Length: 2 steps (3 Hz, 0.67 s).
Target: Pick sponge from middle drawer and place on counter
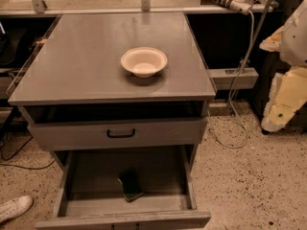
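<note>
Single camera, high in front of the drawer cabinet (pixel 72 135), looking steeply down.
It faces the cabinet's front from fairly near: the bench (pixel 86 66) fills the upper half, the open middle drawer (pixel 96 176) runs to the bottom edge, speckled floor (pixel 249 176) shows on either side, and the gripper (pixel 278 110) sits at the right edge.

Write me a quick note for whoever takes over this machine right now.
The tool is at the right edge, beside the cabinet and away from the sponge.
The sponge lies in the open middle drawer, dark face up.
The counter carries a bowl.
Done: the drawer is open.
Left: grasp the sponge, lift it and set it on the counter.
</note>
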Motion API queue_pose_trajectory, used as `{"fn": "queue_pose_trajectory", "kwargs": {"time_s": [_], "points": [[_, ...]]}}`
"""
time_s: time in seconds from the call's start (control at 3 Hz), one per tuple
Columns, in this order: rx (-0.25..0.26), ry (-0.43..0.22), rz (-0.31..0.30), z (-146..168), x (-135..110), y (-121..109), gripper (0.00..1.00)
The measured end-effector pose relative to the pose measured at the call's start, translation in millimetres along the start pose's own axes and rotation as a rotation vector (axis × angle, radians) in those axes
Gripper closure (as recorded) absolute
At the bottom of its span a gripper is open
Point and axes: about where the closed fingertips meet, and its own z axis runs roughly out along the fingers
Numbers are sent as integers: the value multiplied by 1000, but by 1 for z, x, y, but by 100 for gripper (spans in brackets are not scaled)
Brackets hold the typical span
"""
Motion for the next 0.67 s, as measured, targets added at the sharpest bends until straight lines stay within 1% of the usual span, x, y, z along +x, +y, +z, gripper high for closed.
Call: {"fn": "queue_pose_trajectory", "kwargs": {"time_s": [0.33, 0.67], "points": [[0, 0, 0, 0, 0, 0, 0], [-7, -5, 10, 4, -4, 10, 0]]}}
